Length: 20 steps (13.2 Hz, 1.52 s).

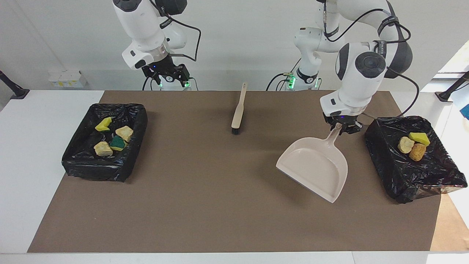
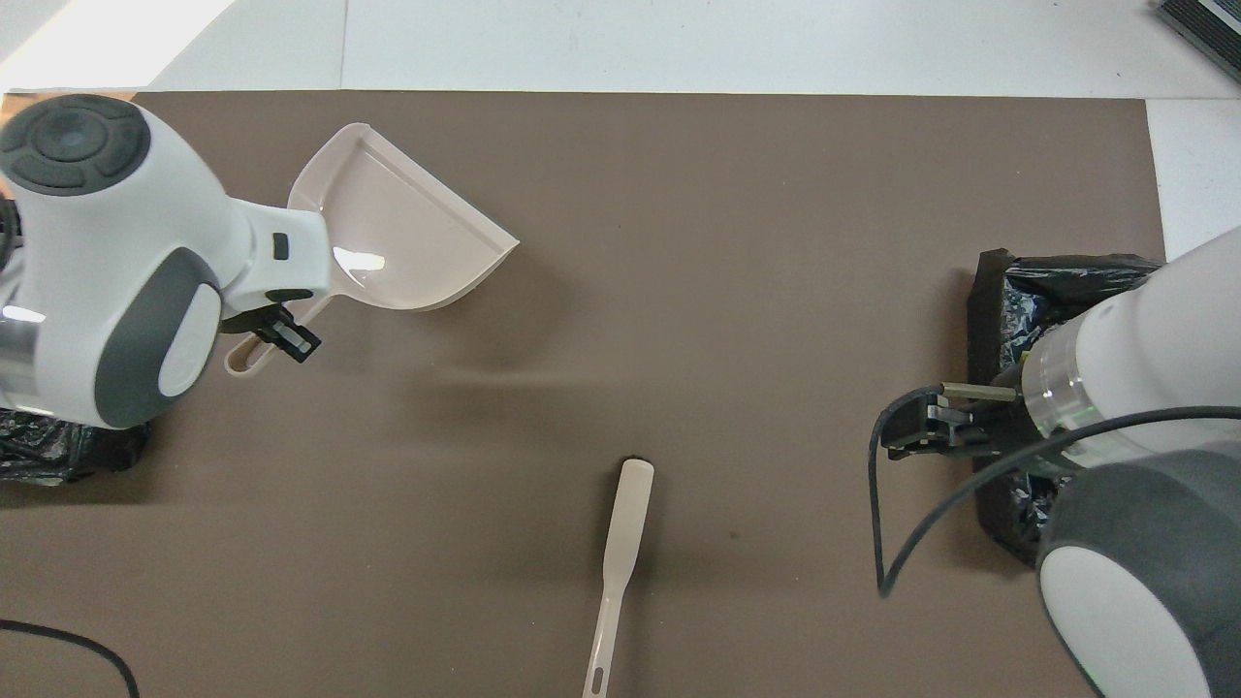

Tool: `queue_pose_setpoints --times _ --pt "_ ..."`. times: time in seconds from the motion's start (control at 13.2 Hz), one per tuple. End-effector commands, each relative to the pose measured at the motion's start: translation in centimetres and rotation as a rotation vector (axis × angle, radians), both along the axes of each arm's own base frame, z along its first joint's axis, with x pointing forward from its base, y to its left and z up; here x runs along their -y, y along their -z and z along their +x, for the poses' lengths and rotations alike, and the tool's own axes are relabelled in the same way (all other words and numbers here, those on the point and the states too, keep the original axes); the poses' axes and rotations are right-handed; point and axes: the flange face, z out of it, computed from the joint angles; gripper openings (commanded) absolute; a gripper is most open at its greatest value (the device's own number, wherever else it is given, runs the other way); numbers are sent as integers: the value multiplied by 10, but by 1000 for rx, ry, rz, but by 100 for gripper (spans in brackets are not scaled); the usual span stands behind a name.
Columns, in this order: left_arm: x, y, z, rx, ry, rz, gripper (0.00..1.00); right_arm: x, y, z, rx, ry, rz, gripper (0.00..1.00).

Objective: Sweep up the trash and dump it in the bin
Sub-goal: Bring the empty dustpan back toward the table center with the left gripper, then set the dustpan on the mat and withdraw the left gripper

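At the left of the facing view sits a bin (image 1: 104, 152) lined with black plastic. Four scraps lie in it: a yellow sponge (image 1: 103, 125) toward the top, a tan lump (image 1: 124, 132) beside it, a green-backed sponge (image 1: 118, 143) below that, and a pale lump (image 1: 103, 149) at the lower left of the group. The pieces sit close together; the green one seems to touch the pale lump, though the dark liner makes that hard to judge.

Above this bin, in the upper left of the frame, the right gripper (image 1: 166, 77) hangs in the air with its fingers spread wide and nothing between them.

In the upper middle the brush (image 1: 239, 111) lies flat on the brown mat (image 1: 205, 205), bristles toward the bottom of the frame, handle toward the robots.

Right of centre the dustpan (image 1: 316, 167) is tilted, its open lip toward the lower left, with nothing in it. The left gripper (image 1: 342, 127) is clamped narrow on the dustpan's handle.

At the right edge sits a second bin (image 1: 414, 179), also black-lined. Three scraps rest in its upper part: a pale lump (image 1: 405, 145), a golden-brown piece (image 1: 417, 152) touching it, and a yellow sponge (image 1: 419, 138) just above them.
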Motion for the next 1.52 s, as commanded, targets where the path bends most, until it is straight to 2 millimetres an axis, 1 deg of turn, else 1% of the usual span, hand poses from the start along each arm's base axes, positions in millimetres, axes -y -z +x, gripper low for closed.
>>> queue_pose_setpoints --times 0.0,0.15,0.23,0.38,0.46,0.53,0.61,0.76,0.84,0.91,0.99,1.06,1.14,1.22,1.29,1.37,1.44 --pt "39 18 1 31 -73 -40 0 8 -14 32 -18 -28 -38 100" --pt "71 24 -3 36 -168 -85 0 19 -30 52 5 -40 -64 100" --pt "87 21 -1 49 -188 -121 0 22 -33 56 8 -64 -74 100" --pt "128 31 -9 31 -224 -138 0 23 -32 56 7 -75 -76 100" --pt "157 46 -9 33 -290 -126 0 22 -32 57 17 -75 -73 100" --pt "183 49 -7 43 -314 -131 0 22 -31 57 16 -75 -73 100" --pt "199 60 -7 28 -360 -141 0 24 -32 57 19 -72 -73 100" --pt "243 85 -24 51 -418 -141 0 30 -37 56 27 -73 -71 100" --pt "257 91 -29 69 -438 -147 0 35 -37 57 27 -88 -63 100" --pt "261 94 -30 86 -476 -153 0 36 -38 57 30 -107 -52 100" --pt "262 92 -30 100 -524 -154 0 36 -38 57 30 -111 -52 100" --pt "270 90 -34 118 -578 -168 0 37 -36 58 31 -111 -59 100" --pt "273 93 -36 128 -602 -167 0 37 -37 60 45 -108 -59 100" --pt "270 99 -39 122 -596 -158 0 37 -37 62 55 -108 -57 100" --pt "266 110 -45 109 -595 -140 36 36 -38 63 66 -109 -54 100" --pt "263 117 -47 113 -600 -144 88 36 -38 63 69 -110 -53 100" --pt "260 115 -46 107 -606 -136 98 38 -39 63 70 -108 -52 100"
